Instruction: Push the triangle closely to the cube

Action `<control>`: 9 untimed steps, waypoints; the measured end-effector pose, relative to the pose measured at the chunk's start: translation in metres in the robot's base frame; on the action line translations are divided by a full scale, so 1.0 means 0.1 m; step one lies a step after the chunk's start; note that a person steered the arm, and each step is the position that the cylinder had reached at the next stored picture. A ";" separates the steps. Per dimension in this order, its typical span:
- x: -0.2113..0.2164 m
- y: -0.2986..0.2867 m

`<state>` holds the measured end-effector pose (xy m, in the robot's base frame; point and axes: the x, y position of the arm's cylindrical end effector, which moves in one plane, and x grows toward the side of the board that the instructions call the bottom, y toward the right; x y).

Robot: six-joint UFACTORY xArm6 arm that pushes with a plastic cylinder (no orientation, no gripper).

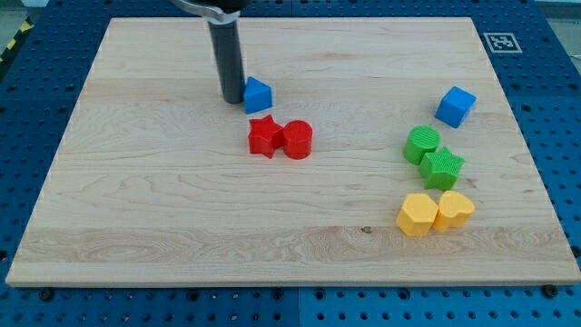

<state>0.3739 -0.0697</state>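
Observation:
A small blue triangle block lies in the upper middle of the wooden board. A blue cube sits far off at the view's right. My tip stands just left of the blue triangle, touching or nearly touching its left side. The dark rod rises from the tip out of the view's top.
A red star block and a red cylinder sit together just below the triangle. A green cylinder and a green star lie below the cube. Two yellow blocks lie below those.

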 end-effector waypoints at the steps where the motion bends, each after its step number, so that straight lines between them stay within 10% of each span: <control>1: 0.12 0.31; 7: 0.22 2.10; 9: 0.16 1.69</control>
